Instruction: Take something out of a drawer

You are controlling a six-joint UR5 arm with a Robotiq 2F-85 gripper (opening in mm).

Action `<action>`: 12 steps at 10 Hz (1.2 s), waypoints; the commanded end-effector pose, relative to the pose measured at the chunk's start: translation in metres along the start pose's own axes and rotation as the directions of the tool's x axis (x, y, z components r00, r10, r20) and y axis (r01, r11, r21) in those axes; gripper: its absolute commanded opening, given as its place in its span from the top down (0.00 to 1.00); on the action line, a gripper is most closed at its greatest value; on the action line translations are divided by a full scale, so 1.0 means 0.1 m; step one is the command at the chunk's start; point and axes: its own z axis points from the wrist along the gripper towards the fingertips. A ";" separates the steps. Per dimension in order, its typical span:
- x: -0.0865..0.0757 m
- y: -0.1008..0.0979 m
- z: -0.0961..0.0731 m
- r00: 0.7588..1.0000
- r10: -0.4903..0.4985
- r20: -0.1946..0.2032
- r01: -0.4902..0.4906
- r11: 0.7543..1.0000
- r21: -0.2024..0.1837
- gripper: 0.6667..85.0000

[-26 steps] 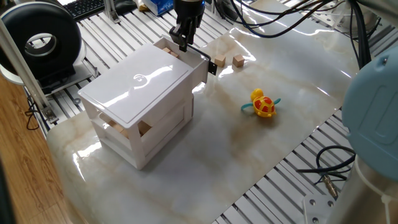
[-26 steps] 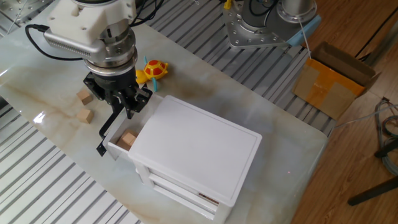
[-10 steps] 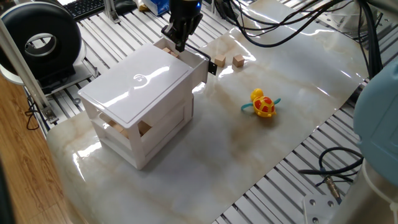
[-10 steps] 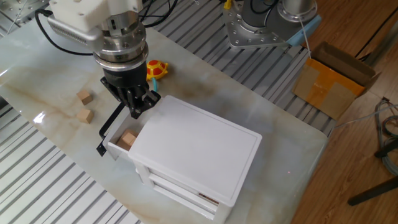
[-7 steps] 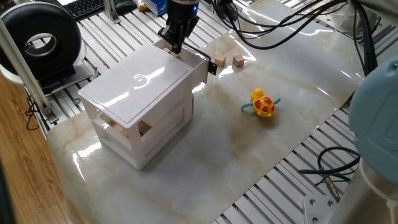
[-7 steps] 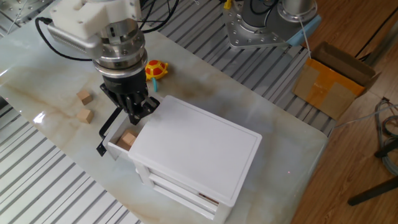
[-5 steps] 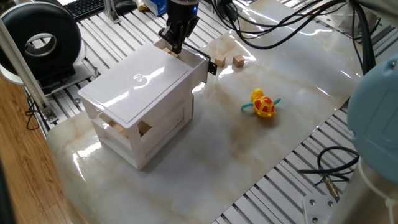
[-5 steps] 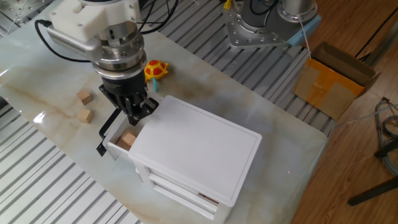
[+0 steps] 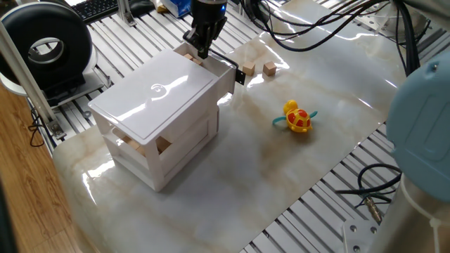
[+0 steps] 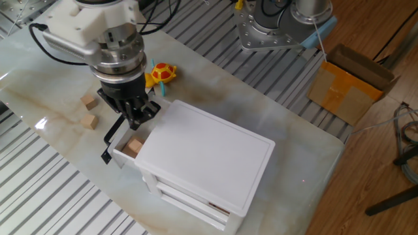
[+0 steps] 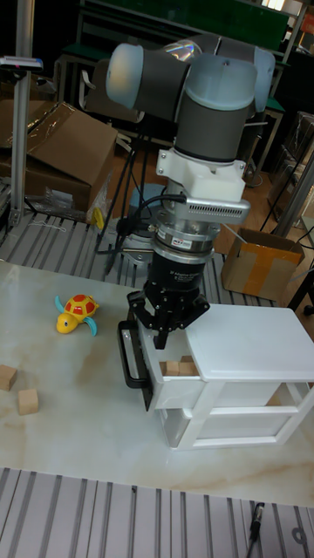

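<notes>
Wooden blocks (image 10: 134, 146) lie in the pulled-out drawer (image 10: 121, 147), top tier of the white box (image 10: 209, 160), just below the pincer (image 10: 135, 119); its grip I cannot tell.

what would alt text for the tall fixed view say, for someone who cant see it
A robot arm's black gripper hangs over the pulled-out top drawer of a white two-tier box, where wooden blocks lie. On the marble table to the left sit a yellow toy turtle and two more wooden cubes.
</notes>
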 end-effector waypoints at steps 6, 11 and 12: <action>0.17 0.03 -0.19 1.000 -0.004 -0.025 0.005 0.999 0.034 0.99; 0.21 0.15 -0.26 0.999 0.040 -0.026 -0.040 0.999 -0.002 0.99; 0.20 0.17 -0.24 0.999 0.042 -0.025 -0.042 0.999 -0.013 0.99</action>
